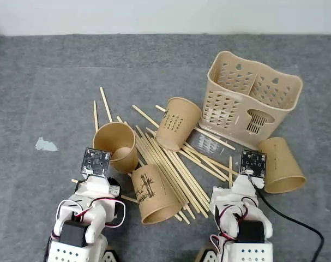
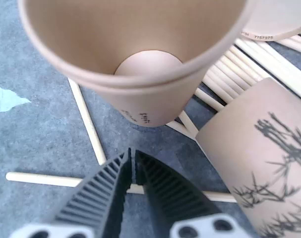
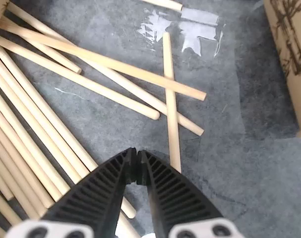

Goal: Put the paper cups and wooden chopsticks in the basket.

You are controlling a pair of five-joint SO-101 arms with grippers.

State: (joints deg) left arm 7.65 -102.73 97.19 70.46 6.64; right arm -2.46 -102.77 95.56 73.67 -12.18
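A beige perforated basket (image 1: 252,98) stands at the back right. Several paper cups are out on the grey mat: one open-mouthed (image 1: 116,144), one tipped over on the chopsticks, one on its side (image 1: 151,194), and another on its side by the basket (image 1: 280,164). Wooden chopsticks (image 1: 170,164) lie scattered in a pile between them. My left gripper (image 2: 134,158) is shut and empty, just short of the open-mouthed cup (image 2: 140,64), above a loose chopstick (image 2: 41,178). My right gripper (image 3: 137,156) is shut and empty over the mat, beside a single chopstick (image 3: 171,109).
A clear plastic wrapper (image 1: 209,144) lies on the mat in front of the basket, also seen as a wrapper (image 3: 190,29) beyond the right gripper. A pale scrap (image 1: 45,144) sits at the left. A black cable (image 1: 296,221) runs off to the right front.
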